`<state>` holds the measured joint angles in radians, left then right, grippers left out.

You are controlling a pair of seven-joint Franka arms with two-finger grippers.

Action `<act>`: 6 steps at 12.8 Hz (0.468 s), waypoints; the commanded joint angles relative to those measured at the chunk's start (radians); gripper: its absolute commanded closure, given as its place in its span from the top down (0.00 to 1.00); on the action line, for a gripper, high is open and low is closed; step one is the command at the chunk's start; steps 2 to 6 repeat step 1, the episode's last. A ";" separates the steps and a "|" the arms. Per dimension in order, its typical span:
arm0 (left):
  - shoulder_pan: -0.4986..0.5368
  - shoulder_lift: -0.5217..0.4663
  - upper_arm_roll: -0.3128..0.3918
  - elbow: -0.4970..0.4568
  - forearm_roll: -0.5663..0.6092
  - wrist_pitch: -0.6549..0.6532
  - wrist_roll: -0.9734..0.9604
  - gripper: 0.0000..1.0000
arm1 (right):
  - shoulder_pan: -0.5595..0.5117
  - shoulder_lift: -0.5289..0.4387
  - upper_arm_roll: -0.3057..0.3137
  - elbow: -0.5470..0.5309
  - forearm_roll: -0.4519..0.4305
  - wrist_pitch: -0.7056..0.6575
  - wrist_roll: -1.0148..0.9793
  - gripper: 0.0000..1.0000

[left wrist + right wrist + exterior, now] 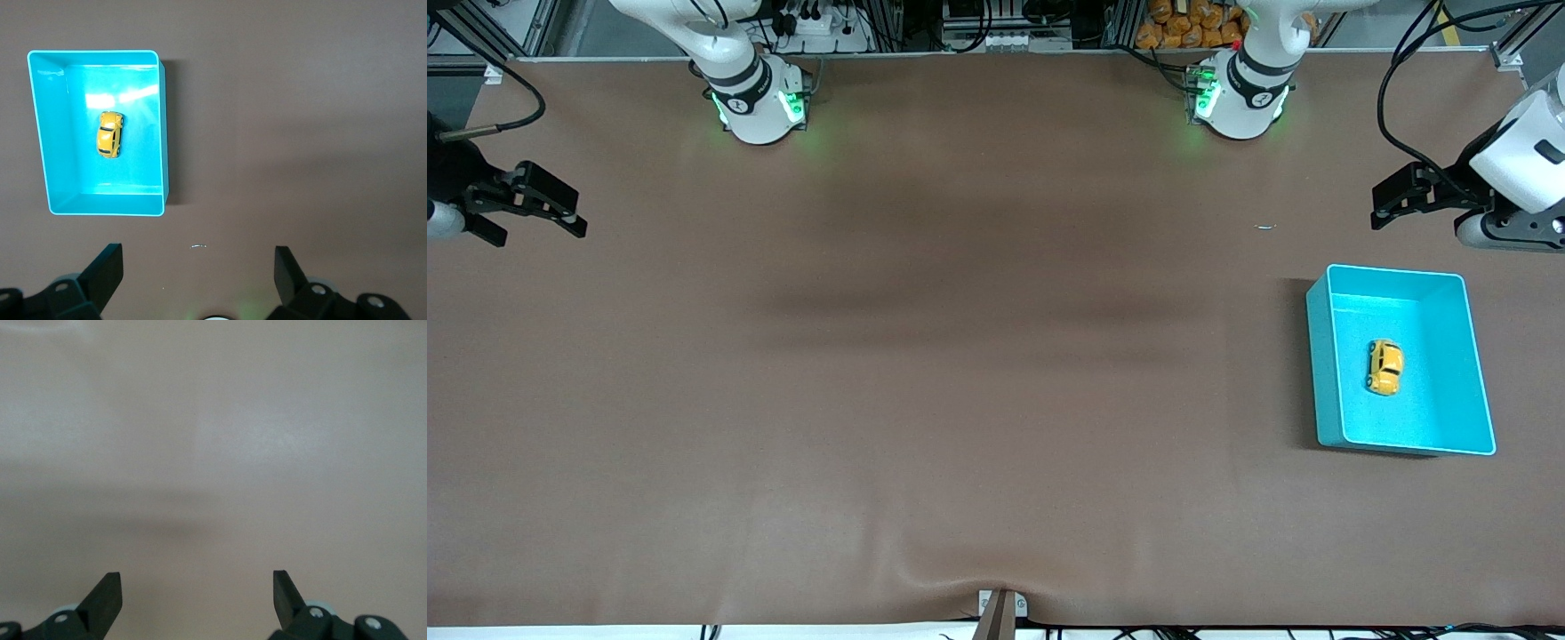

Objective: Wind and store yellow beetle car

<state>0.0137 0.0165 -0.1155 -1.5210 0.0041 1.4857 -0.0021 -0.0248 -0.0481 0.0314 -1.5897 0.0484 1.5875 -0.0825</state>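
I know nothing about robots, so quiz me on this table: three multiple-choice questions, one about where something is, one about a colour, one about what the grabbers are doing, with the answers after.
1. Where is the yellow beetle car?
A. On the bare table by the right arm's base
B. Inside the teal bin
C. Held in the air by a gripper

2. What colour is the bin?
A. Red
B. White
C. Teal

3. What state is the left gripper in?
A. Open and holding nothing
B. Shut on the car
C. Shut on the bin's rim

Answers:
1. B: the car rests on the bin's floor, walls all around it.
2. C: the front and left wrist views both show bright teal walls.
3. A: its fingers stand wide apart over bare table beside the bin. The right gripper waits open too, at the right arm's end of the table.
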 commanded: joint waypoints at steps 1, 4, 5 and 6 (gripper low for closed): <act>0.003 -0.004 0.002 0.016 -0.010 -0.024 0.010 1.00 | 0.013 0.001 -0.005 0.010 -0.013 -0.003 0.020 1.00; 0.003 -0.004 0.002 0.016 -0.010 -0.024 0.010 1.00 | 0.013 0.001 -0.005 0.010 -0.013 -0.003 0.020 1.00; 0.003 -0.004 0.002 0.016 -0.010 -0.024 0.010 1.00 | 0.013 0.001 -0.005 0.010 -0.013 -0.003 0.020 1.00; 0.003 -0.004 0.002 0.016 -0.010 -0.024 0.010 1.00 | 0.013 0.001 -0.005 0.010 -0.013 -0.003 0.020 1.00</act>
